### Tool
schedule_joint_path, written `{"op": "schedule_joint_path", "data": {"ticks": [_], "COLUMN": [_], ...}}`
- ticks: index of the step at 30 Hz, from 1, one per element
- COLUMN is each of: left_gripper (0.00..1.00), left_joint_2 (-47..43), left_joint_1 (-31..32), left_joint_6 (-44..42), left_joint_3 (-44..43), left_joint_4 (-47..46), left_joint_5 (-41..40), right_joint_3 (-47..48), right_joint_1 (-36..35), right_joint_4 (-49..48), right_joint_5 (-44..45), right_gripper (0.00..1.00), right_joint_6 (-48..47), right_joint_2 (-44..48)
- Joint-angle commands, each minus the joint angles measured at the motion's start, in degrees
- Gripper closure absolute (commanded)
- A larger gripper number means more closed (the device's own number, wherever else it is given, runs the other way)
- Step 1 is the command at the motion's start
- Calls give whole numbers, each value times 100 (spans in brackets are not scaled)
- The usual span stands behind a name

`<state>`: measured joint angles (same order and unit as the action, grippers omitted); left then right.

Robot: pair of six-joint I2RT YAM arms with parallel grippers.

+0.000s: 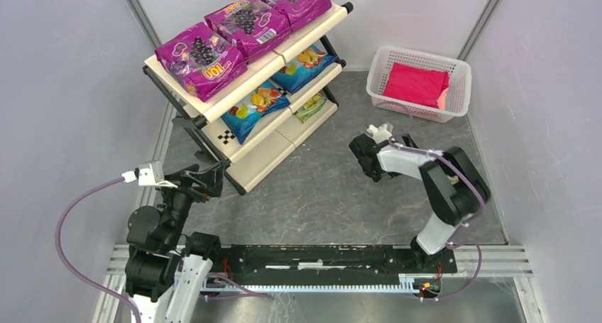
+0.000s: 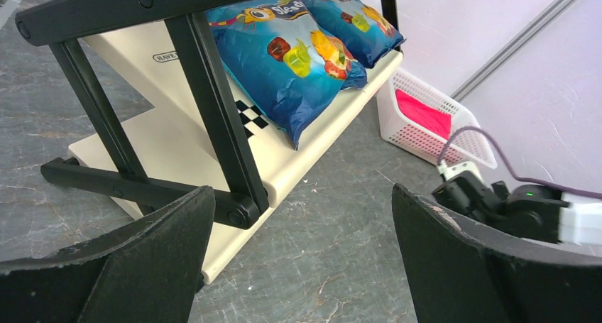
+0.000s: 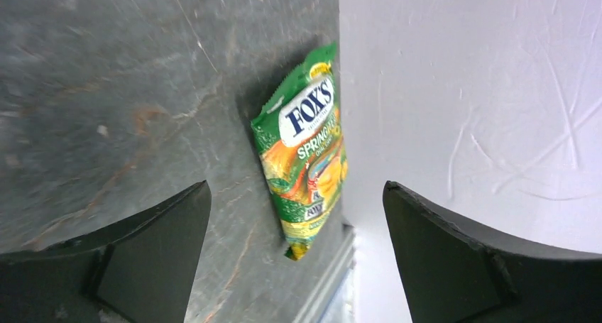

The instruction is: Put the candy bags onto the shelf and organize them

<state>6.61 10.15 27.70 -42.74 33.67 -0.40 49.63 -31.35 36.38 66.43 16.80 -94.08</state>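
Observation:
Three magenta grape candy bags point(image 1: 245, 21) lie on the top tier of the cream shelf point(image 1: 266, 156). Two blue fruit bags point(image 1: 257, 106) lie on the middle tier and also show in the left wrist view point(image 2: 298, 60). A green-yellow bag point(image 1: 311, 107) lies on the bottom tier. Another green-yellow bag point(image 3: 305, 160) lies on the floor against the white wall, ahead of my right gripper point(image 3: 297, 188), which is open and empty; this bag barely shows in the top view. My left gripper point(image 2: 302, 202) is open and empty by the shelf's near-left foot point(image 2: 234, 209).
A white perforated basket point(image 1: 387, 60) with a plain pink-red bundle point(image 1: 415, 84) stands at the back right. My right gripper point(image 1: 363, 156) hovers over the grey floor right of the shelf. My left gripper point(image 1: 211, 181) is close to the shelf's black frame. Walls close in on both sides.

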Motion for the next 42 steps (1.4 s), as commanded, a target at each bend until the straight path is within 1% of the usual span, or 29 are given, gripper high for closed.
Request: {"op": "schedule_joint_path", "data": {"ticks": [1,4,11,14,15,17,19,23,24,26,28,29,30,31,32,35,37,39,40,42], "left_gripper": [0,0,0,0,0,0,0,0,0,0,0,0,0,0,0,0,0,0,0,0], "left_joint_2": [-72,-50,-36,-75,-88,-113,-146,-196,-195,-214,-226,-230,-228,-227,-237,-231,-232,-202,-174,-144], "left_joint_1": [31,67,180,187,189,201,229,321,340,376,382,382,387,383,382,381,382,382,382,382], "left_joint_6": [-362,-362,-358,-357,-362,-362,-362,-361,-360,-362,-360,-354,-353,-353,-353,-336,-321,-311,-303,-288], "left_joint_3": [-24,-24,-31,-28,-24,-27,-26,-24,-24,-28,-24,-24,-37,-33,-40,-42,-50,-50,-57,-59], "left_joint_4": [-229,-237,-230,-234,-231,-232,-230,-235,-233,-235,-234,-231,-228,-220,-207,-189,-165,-153,-136,-119], "left_joint_5": [-12,-7,-3,-11,-12,-21,-29,-51,-56,-65,-78,-86,-91,-103,-115,-171,-192,-235,-260,-309], "right_joint_3": [283,340,347,390,390,398,461,582,598,634,636,635,624,583,532,298,190,38,-60,-144], "right_joint_1": [314,528,1039,1230,1296,1398,1457,1463,1462,1461,1465,1460,1465,1442,1416,1145,909,636,435,17], "right_joint_4": [1217,1333,1108,1126,1093,1030,1084,1304,1341,1346,1240,1170,1075,944,707,41,-313,-650,-833,-1042], "right_joint_5": [631,742,552,546,518,477,531,812,849,869,823,782,693,561,413,-254,-1003,-1947,-2455,-3144], "right_gripper": [2,2,2,9,12,23,39,42,44,52,65,73,87,98,100,100,100,100,100,100], "right_joint_6": [806,1022,857,891,864,834,869,1136,1184,1245,1138,1076,999,871,655,-79,-529,-904,-1083,-1240], "right_joint_2": [-903,-1320,-1789,-1968,-2010,-2104,-2221,-2441,-2457,-2448,-2383,-2328,-2245,-2129,-2010,-1469,-1087,-704,-508,-237]}}
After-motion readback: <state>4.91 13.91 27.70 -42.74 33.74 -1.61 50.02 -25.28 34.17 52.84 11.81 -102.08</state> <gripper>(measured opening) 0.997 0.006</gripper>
